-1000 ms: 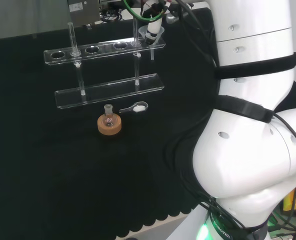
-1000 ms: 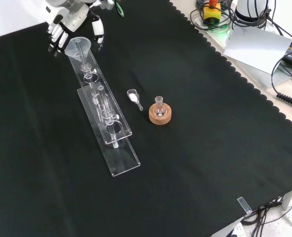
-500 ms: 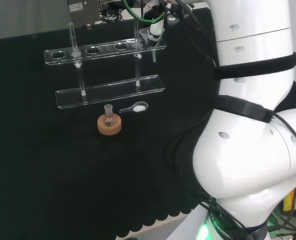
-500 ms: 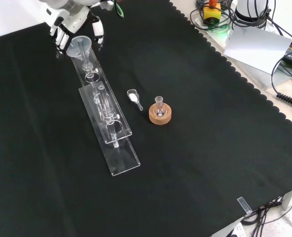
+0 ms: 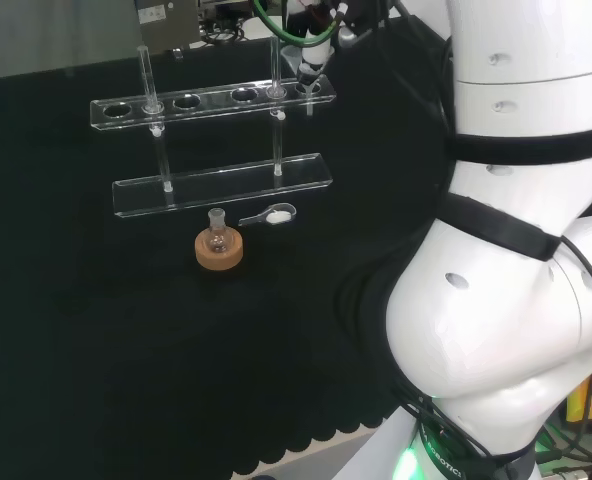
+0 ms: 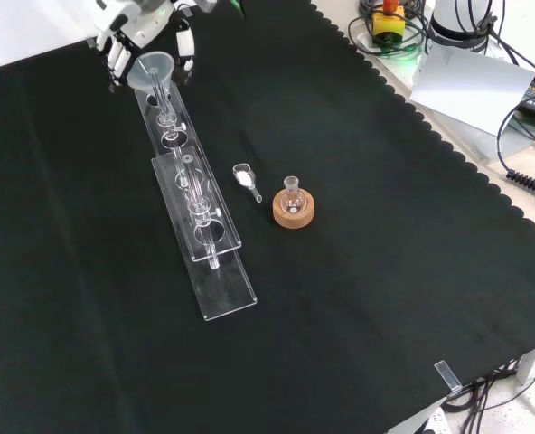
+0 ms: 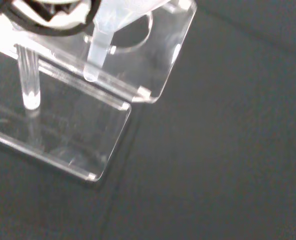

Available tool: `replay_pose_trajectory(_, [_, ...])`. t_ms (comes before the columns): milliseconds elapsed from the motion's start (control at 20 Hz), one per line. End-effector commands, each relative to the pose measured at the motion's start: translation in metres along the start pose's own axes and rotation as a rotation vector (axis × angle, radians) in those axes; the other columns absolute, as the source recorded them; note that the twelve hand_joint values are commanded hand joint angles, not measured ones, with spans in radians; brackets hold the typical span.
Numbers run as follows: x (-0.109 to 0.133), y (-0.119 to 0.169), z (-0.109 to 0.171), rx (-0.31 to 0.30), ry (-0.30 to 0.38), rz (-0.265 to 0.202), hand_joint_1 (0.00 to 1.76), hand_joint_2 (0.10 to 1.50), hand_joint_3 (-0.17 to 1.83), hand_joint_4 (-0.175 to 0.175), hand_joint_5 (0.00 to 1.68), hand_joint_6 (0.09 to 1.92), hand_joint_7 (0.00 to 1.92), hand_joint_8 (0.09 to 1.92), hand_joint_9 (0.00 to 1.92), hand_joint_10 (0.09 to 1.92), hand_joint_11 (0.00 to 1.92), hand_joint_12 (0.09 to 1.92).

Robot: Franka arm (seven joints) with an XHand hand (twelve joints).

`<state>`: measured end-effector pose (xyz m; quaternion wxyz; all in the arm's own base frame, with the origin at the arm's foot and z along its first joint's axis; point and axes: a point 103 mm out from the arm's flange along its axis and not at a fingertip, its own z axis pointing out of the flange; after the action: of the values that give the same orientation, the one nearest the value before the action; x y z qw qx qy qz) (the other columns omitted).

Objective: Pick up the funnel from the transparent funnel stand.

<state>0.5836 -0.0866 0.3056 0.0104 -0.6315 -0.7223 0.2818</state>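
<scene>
The clear funnel (image 5: 305, 67) (image 6: 154, 68) hangs at the end of the transparent two-level stand (image 5: 198, 100) (image 6: 201, 228), over its last hole. The black and white hand (image 5: 311, 18) (image 6: 137, 20) is above it, fingers curled down on both sides of the funnel's bowl. In the wrist view the funnel's stem (image 7: 96, 51) slants beside the round hole of the stand's upper shelf (image 7: 164, 64), with the base plate (image 7: 86, 136) beneath. Whether the stem's tip is out of the hole, I cannot tell.
A small glass flask on a cork ring (image 5: 219, 250) (image 6: 294, 210) stands near the stand, with a small spoon of white powder (image 5: 273, 213) (image 6: 246, 177) beside it. Cables and a grey sheet (image 6: 471, 77) lie beyond the cloth's scalloped edge.
The hand has risen with the funnel; the stem no longer hangs as far below the upper shelf. The arm's upper link has swung right in the head view.
</scene>
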Motion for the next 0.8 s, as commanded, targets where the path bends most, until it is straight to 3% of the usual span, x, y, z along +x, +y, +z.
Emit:
replay_pose_trajectory(50, [-0.004, -0.024, -0.035, -0.111, -0.067, 0.048, 0.97, 0.71, 0.57, -0.01, 0.67, 0.79, 0.64, 0.74, 1.09, 0.6, 0.58, 1.21])
replay_pose_trajectory(450, [-0.001, -0.06, -0.048, -0.126, -0.063, 0.082, 0.97, 0.71, 0.58, -0.013, 0.66, 0.81, 0.63, 0.75, 1.09, 0.6, 0.6, 1.2])
replay_pose_trajectory(800, [0.019, -0.102, -0.053, -0.149, -0.075, 0.11, 0.97, 0.7, 0.59, -0.015, 0.66, 0.82, 0.63, 0.76, 1.09, 0.61, 0.6, 1.19])
